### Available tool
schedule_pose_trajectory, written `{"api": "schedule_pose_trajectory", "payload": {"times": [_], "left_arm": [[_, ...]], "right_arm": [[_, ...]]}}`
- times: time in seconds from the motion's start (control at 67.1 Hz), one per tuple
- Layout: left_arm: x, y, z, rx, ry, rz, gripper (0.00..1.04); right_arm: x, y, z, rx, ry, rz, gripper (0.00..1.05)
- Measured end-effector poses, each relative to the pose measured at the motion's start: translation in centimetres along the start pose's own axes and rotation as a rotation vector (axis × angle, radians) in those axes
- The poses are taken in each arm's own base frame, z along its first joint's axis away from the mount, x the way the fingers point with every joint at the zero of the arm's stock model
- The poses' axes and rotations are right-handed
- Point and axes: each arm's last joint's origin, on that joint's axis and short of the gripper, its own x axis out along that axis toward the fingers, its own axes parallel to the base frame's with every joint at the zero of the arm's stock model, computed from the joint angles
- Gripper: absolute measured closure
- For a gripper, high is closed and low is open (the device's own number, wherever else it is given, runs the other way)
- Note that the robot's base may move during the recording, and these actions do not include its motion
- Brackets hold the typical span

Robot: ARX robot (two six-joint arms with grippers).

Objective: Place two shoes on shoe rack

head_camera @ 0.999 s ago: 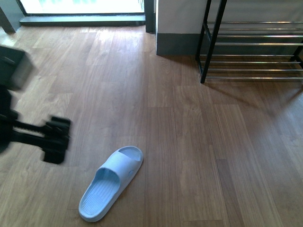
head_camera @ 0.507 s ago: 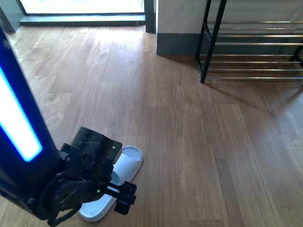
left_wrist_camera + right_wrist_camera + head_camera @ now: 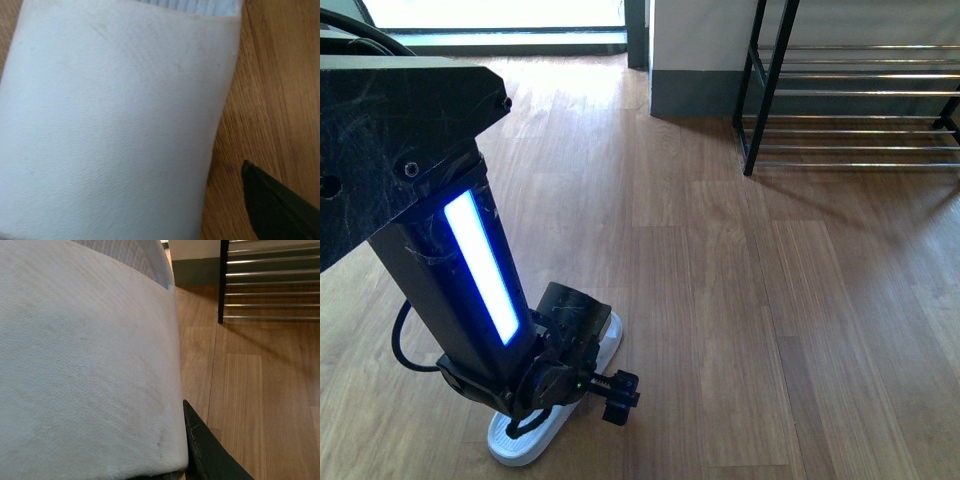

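Observation:
A pale-blue slide sandal (image 3: 523, 447) lies on the wood floor at the lower left of the front view. My left gripper (image 3: 567, 384) is down over its strap and open; in the left wrist view the strap (image 3: 115, 125) fills the picture, with one black finger (image 3: 280, 210) beside it over bare floor. My right gripper (image 3: 97, 440) is shut on another pale-blue slide sandal (image 3: 85, 360), a black finger (image 3: 205, 455) pressed against its strap. The right arm does not show in the front view. The shoe rack (image 3: 860, 95) stands at the far right, its chrome bars bare where visible.
The left arm's black link with a lit blue strip (image 3: 480, 260) covers the left of the front view. A wall corner with a grey baseboard (image 3: 695, 92) stands left of the rack. A bright door sill (image 3: 490, 40) runs along the far left.
My left arm has swung in from the left edge and come down over the sandal on the floor, now covering most of it. The sandal has not moved.

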Motion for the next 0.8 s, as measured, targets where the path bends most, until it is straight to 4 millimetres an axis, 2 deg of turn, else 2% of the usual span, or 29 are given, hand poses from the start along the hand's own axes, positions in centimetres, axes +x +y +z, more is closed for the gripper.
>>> {"api": "schedule_pose_trajectory", "payload": {"times": [0.149, 0.253, 0.507, 0.671, 0.76, 0.805], "left_arm": [[0.4, 0.2, 0.4, -0.006, -0.011, 0.015, 0.56], [0.5, 0.3, 0.5, -0.010, -0.013, 0.016, 0.69], [0.2, 0.3, 0.8, -0.014, -0.043, 0.011, 0.88], [-2.1, 0.9, 1.4, -0.058, -0.091, 0.037, 1.03], [-4.3, 1.7, 2.4, -0.080, -0.115, 0.089, 1.03], [-7.0, 2.6, 3.7, -0.092, -0.159, 0.145, 1.03]], "right_arm": [[0.0, 0.0, 0.0, 0.000, 0.000, 0.000, 1.03], [0.0, 0.0, 0.0, 0.000, 0.000, 0.000, 1.03], [0.0, 0.0, 0.0, 0.000, 0.000, 0.000, 1.03], [0.0, 0.0, 0.0, 0.000, 0.000, 0.000, 1.03], [0.0, 0.0, 0.0, 0.000, 0.000, 0.000, 1.03], [0.0, 0.0, 0.0, 0.000, 0.000, 0.000, 1.03]]}}
